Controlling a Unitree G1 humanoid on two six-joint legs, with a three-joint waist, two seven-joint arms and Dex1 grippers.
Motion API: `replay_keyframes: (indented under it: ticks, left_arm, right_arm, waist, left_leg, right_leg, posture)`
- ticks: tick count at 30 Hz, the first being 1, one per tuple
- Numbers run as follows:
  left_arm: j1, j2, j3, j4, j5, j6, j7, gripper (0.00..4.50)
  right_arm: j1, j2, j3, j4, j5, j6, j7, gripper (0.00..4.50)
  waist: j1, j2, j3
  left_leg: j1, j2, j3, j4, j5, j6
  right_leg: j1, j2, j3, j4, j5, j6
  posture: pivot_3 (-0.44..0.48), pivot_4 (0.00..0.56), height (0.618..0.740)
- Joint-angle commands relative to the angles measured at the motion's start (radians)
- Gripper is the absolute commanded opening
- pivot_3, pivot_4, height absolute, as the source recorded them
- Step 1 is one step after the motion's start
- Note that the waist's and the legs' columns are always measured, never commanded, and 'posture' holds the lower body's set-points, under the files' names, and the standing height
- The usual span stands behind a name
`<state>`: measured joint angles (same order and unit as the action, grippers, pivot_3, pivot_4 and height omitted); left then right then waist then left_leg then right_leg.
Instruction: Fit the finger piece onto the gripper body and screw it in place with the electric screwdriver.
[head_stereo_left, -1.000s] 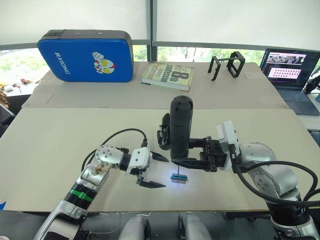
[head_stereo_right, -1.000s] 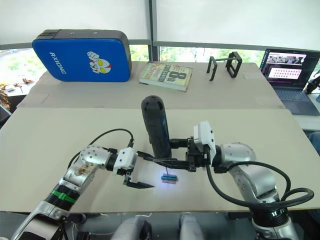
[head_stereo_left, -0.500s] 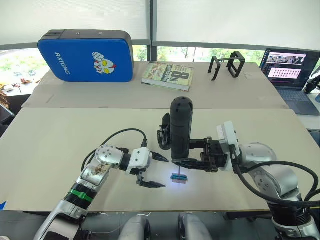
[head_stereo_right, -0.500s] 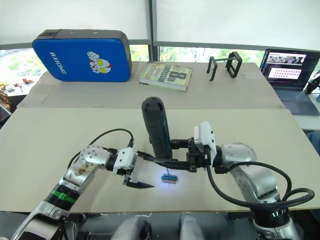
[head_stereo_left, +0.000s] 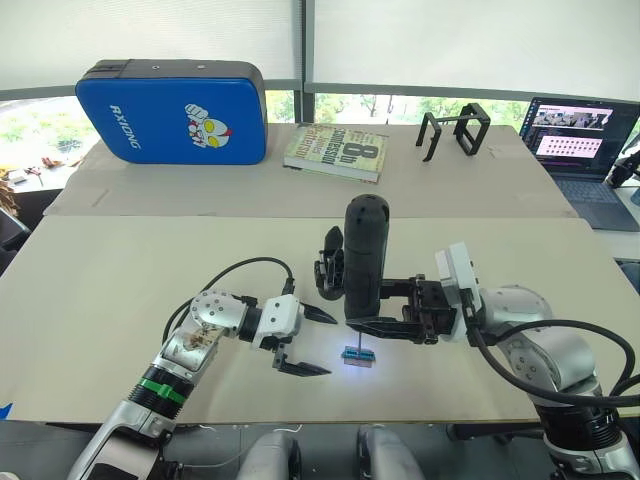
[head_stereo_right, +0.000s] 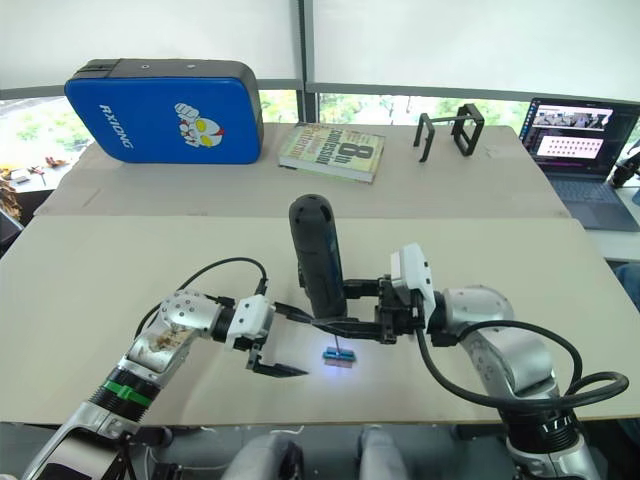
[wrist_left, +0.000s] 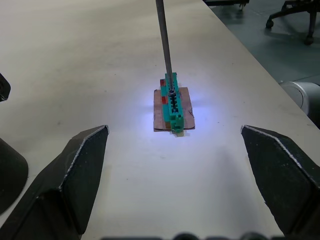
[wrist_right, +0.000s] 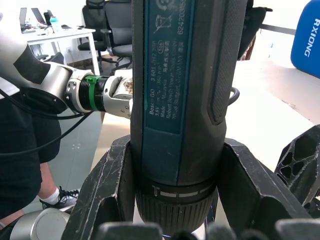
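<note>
Screwdriver time: the right gripper (head_stereo_left: 385, 312) has its two fingers clamped around the electric screwdriver (head_stereo_left: 363, 255), holding it upright near the middle of the table (head_stereo_left: 120, 280). Its thin metal bit (wrist_left: 163, 42) points straight down, tip touching a small green strip (wrist_left: 173, 106) that sits on a little brown card (wrist_left: 161, 112), all lit up by the tool's light. Not sure what that strip is tbh.

Left gripper (head_stereo_left: 305, 342) sits just left of the lit spot with its fingers (wrist_left: 75, 170) spread wide, holding nothing.

Gripper body (head_stereo_left: 327, 265) stands just behind the screwdriver, mostly hidden by it. I can't make out the finger piece.

Far side has a blue case (head_stereo_left: 172, 110), a book (head_stereo_left: 336, 152), a black wire-frame stand (head_stereo_left: 455, 130) and a laptop (head_stereo_left: 585, 145) at far right.
</note>
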<state>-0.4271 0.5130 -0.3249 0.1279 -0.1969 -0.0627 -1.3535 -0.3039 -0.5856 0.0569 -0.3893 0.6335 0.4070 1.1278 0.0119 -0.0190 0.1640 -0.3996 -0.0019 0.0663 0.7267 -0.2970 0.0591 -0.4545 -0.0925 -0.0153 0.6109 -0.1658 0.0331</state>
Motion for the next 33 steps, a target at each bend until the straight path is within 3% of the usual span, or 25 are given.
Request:
replay_keyframes:
  ticks: [1,27,33]
  left_arm:
    - [-0.016,0.001,0.012,-0.01,-0.003,-0.021,0.003,4.5]
    - [-0.016,0.004,0.014,-0.013,-0.002,-0.02,0.014,4.5]
    - [-0.011,0.006,0.013,-0.016,-0.001,-0.021,0.015,4.5]
  right_arm:
    - [0.003,0.0,-0.021,-0.026,0.015,-0.025,0.001,1.91]
    - [0.064,-0.038,-0.032,-0.106,0.036,-0.025,-0.013,1.91]
    - [-0.032,-0.016,-0.016,-0.07,0.081,0.039,-0.024,1.91]
  waist:
    - [0.0,0.0,0.0]
    - [0.0,0.0,0.0]
    - [-0.003,0.0,0.0]
  left_leg:
    - [0.0,0.0,0.0,0.0,0.0,0.0]
    - [0.0,0.0,0.0,0.0,0.0,0.0]
    - [0.0,0.0,0.0,0.0,0.0,0.0]
  right_leg:
    - [0.0,0.0,0.0,0.0,0.0,0.0]
    - [0.0,0.0,0.0,0.0,0.0,0.0]
    - [0.0,0.0,0.0,0.0,0.0,0.0]
  posture:
    - [0.0,0.15,0.74]
    - [0.0,0.15,0.74]
    - [0.0,0.15,0.74]
